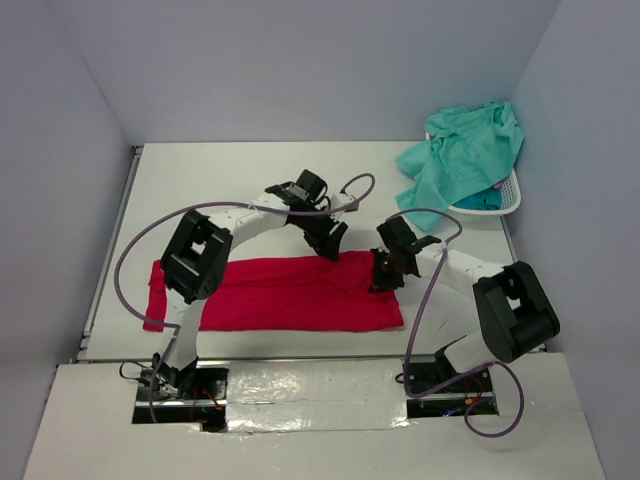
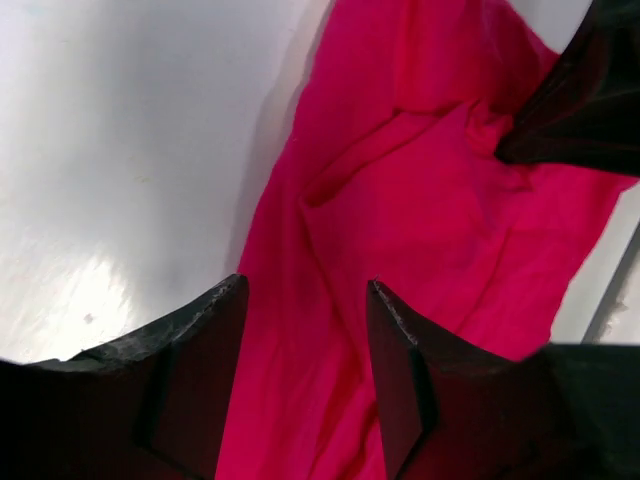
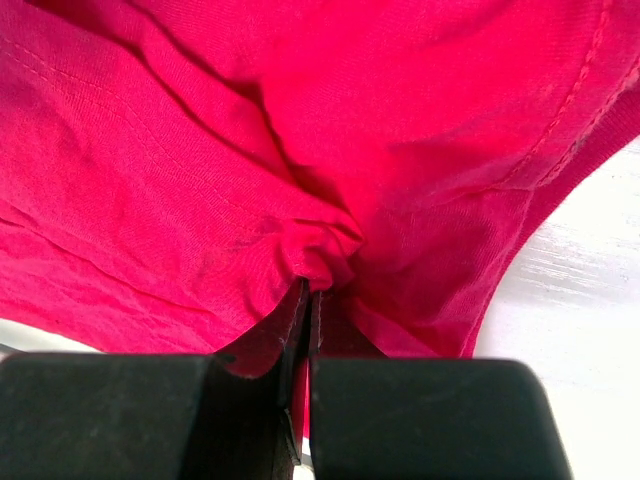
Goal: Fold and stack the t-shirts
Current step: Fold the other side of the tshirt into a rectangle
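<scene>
A crimson red t-shirt (image 1: 280, 295) lies as a long flat strip across the near part of the table. My left gripper (image 1: 328, 245) hovers open over its far edge; in the left wrist view the red cloth (image 2: 400, 200) shows between the spread fingers (image 2: 200, 350) of the gripper (image 2: 305, 290), untouched. My right gripper (image 1: 385, 278) is shut on a pinched fold near the shirt's right end, and the cloth (image 3: 200, 150) bunches at its tips (image 3: 312, 285). A light mint-teal t-shirt (image 1: 465, 150) drapes over the basket, with a darker teal-blue one (image 1: 485, 198) under it.
A white lattice basket (image 1: 508, 205) stands at the back right against the wall. White walls enclose the table on three sides. The right gripper's dark body (image 2: 580, 110) shows at the upper right of the left wrist view, close to the left gripper.
</scene>
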You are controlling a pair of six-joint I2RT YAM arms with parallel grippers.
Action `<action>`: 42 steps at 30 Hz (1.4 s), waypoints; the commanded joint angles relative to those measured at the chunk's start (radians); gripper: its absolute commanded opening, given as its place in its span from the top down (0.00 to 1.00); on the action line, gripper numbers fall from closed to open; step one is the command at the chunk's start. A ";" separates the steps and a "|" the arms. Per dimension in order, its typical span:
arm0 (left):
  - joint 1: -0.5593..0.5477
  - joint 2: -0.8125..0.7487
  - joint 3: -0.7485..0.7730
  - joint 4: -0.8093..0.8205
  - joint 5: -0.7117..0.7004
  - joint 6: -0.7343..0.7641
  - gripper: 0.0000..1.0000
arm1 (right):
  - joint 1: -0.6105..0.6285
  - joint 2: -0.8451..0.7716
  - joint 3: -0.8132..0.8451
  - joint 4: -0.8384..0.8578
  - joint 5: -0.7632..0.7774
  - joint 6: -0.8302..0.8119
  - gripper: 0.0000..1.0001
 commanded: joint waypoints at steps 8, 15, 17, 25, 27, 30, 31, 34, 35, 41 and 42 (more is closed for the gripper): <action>-0.065 0.077 0.073 0.152 -0.055 -0.152 0.40 | -0.008 0.001 -0.020 0.038 -0.015 0.004 1.00; -0.072 0.110 0.085 0.105 -0.052 -0.126 0.58 | -0.020 -0.008 -0.011 0.024 -0.006 -0.002 1.00; -0.072 0.102 0.082 0.071 -0.070 -0.105 0.50 | -0.024 -0.017 -0.006 0.021 -0.004 -0.002 1.00; -0.070 0.067 0.088 0.048 -0.056 -0.102 0.53 | -0.024 -0.020 -0.006 0.015 0.000 -0.002 1.00; -0.082 0.048 0.079 0.025 -0.040 -0.111 0.61 | -0.024 -0.025 -0.008 0.013 0.005 -0.005 1.00; -0.095 0.016 0.041 0.038 -0.055 -0.103 0.86 | -0.027 -0.029 -0.012 0.015 0.012 -0.007 1.00; -0.095 0.015 0.034 0.040 -0.058 -0.103 1.00 | -0.028 -0.028 -0.011 0.015 0.011 -0.007 1.00; -0.095 0.012 0.048 0.017 -0.064 -0.099 1.00 | -0.028 -0.028 -0.014 0.015 0.006 -0.004 1.00; -0.095 0.007 0.068 0.006 -0.065 -0.096 1.00 | -0.028 -0.031 -0.014 0.009 0.009 -0.004 1.00; -0.095 -0.016 0.137 -0.049 -0.092 -0.042 0.86 | -0.028 -0.058 -0.008 -0.008 0.028 -0.005 1.00; -0.095 -0.010 0.134 -0.047 -0.095 -0.036 0.76 | -0.027 -0.058 -0.005 -0.007 0.025 -0.005 1.00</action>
